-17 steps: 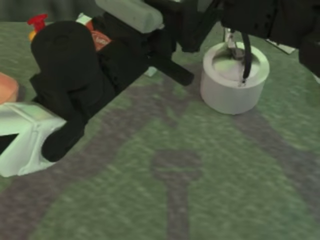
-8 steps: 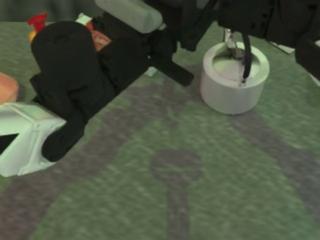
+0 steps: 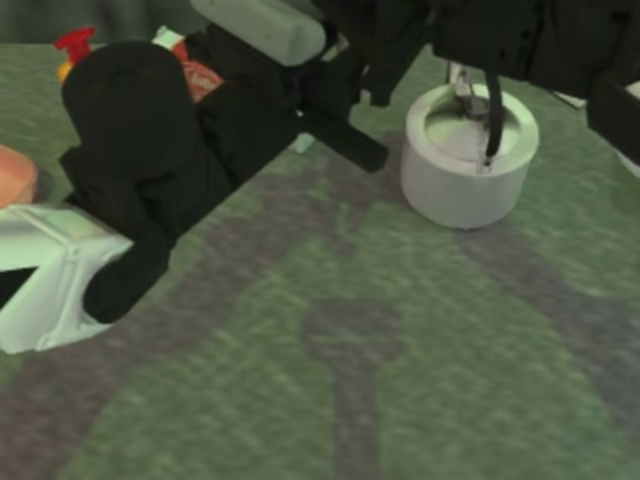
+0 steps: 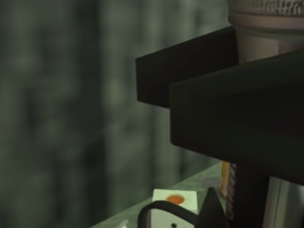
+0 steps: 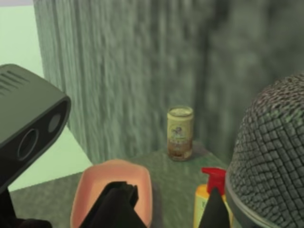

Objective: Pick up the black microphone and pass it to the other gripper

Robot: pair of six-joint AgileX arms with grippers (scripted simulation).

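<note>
Left gripper (image 4: 209, 90) holds steady, fingers clamped on the black microphone (image 4: 266, 28), raised over the table's far middle. Right gripper (image 5: 164, 209) has edged left, fingers apart, beside the mesh head. Handover looks imminent, not yet made.

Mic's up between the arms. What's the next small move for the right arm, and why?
Probably ease the right gripper sideways so the black microphone sits inside its open jaws, then close. The left gripper grips the microphone, and its mesh head shows beside the right gripper, not yet inside it.
</note>
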